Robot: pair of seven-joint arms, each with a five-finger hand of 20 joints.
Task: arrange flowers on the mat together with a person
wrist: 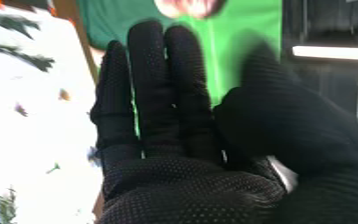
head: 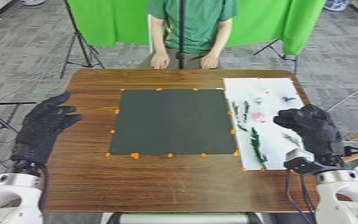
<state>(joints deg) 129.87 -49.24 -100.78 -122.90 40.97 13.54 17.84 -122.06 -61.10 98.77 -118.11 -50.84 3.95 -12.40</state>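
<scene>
Flowers and cuttings lie on a white rectangular sheet (head: 269,87) at the right side of the brown wooden table (head: 140,187), and the one that stands out is a pale pink blossom (head: 258,117) near the middle. Closer to the robot, a long dark-green leafy sprig (head: 256,147) runs lengthwise, far to near, its near end leaning slightly right. Thin dark stems (head: 237,111) lie roughly the same way, beside the sheet's left edge.

And the right hand (head: 313,122)! It's at the sheet's right edge; the right wrist view has that hand (wrist: 167,145) open, fingers straight and the thumb well apart. It doesn't touch the sheet. Over at the table's left edge, the left hand (head: 47,122) is open too, fingers loose. Between them sits the dark square mat (head: 173,120), orange markers (head: 135,155) around its border.
</scene>
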